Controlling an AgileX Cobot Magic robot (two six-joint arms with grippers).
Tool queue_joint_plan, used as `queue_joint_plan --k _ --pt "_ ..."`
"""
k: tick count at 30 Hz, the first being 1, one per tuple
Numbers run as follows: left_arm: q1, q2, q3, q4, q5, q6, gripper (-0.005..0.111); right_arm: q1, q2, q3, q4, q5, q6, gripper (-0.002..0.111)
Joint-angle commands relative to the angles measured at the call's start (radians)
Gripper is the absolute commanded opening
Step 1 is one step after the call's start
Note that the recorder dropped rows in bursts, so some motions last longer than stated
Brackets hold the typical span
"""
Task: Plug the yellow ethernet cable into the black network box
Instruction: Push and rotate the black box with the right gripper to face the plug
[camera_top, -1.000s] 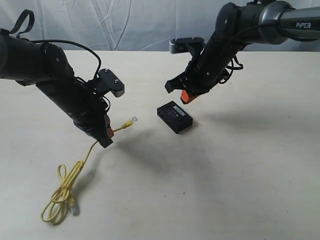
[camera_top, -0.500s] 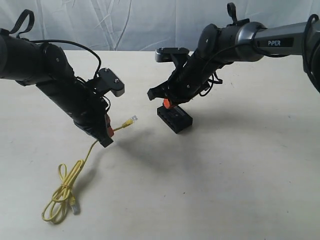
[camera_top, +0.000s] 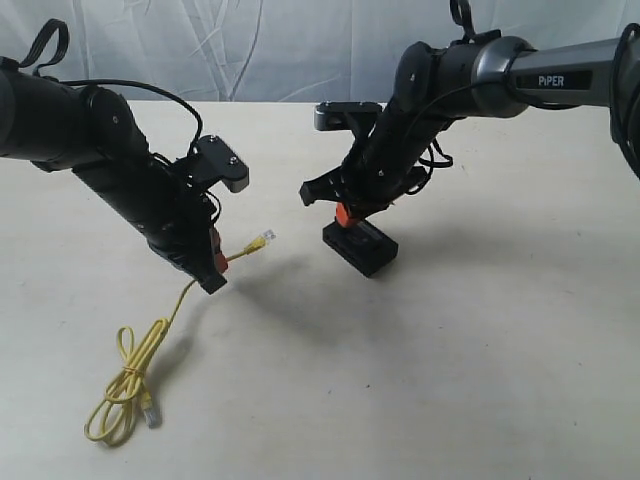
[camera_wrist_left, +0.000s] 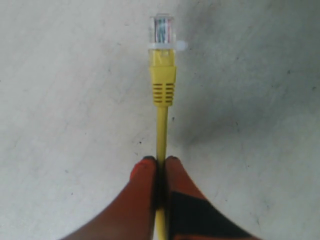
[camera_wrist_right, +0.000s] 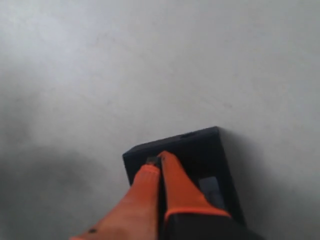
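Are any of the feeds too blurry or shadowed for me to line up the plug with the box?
Left wrist view: the plug on the yellow ethernet cable is crisp, while the left end effector looks soft up close. Right wrist view: hazy throughout, and the black network box is a dark mass with no port visible. Exterior view: even light, soft shadows, no glare.

Exterior elevated, wide; wrists close, downward; right shares black network box (camera_top: 368, 250).
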Motion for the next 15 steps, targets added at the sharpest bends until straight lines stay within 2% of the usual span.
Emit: queue_joint_plan --k 1,9,15 --pt "-0.002 0.002 -0.001 -0.01 -0.006 -0.003 0.0 -0.002 -0.005 0.014 -0.038 0.084 0.018 -0.001" --pt "-0.002 0.002 -0.001 -0.01 -0.007 -0.003 0.0 -0.016 -0.071 0.014 -0.025 0.016 0.028 -0.001" --pt "-0.002 0.002 -0.001 -0.01 -0.003 -0.003 0.0 -0.102 -0.08 0.016 -0.053 0.067 0.036 -0.001"
